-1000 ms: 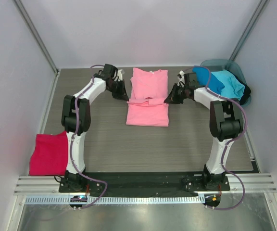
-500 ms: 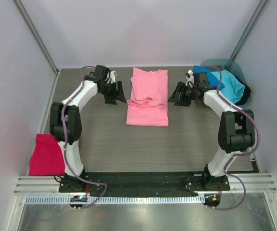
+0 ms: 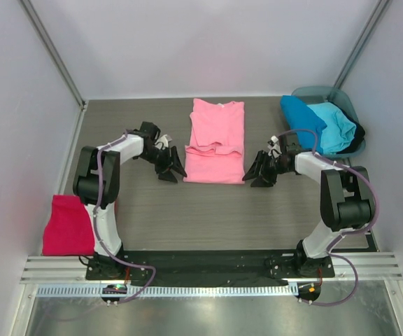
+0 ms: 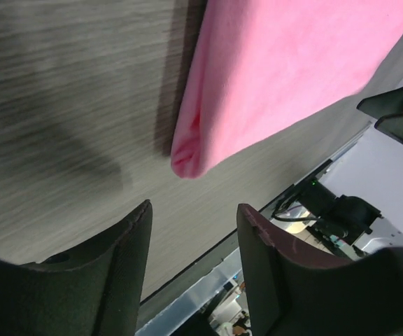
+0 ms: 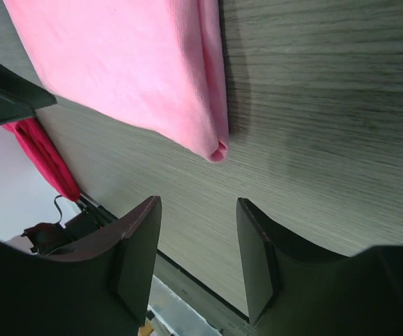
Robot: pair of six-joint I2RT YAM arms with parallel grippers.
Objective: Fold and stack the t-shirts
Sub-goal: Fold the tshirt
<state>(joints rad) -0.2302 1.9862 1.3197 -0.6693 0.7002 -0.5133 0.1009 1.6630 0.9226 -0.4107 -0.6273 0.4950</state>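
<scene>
I am holding my left fingers (image 3: pixel 173 171) and right fingers (image 3: pixel 257 175) spread, empty, flanking the part-folded pink t-shirt (image 3: pixel 215 143); the crimson t-shirt (image 3: pixel 68 224) is lying folded, and the blue t-shirt (image 3: pixel 301 115) and turquoise t-shirt (image 3: pixel 334 126) are waiting.

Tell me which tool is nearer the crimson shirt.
Left. The left tool sits by the pink shirt's near-left corner, farther back than the crimson shirt; the right tool is across the pink shirt, at its other near corner.
</scene>
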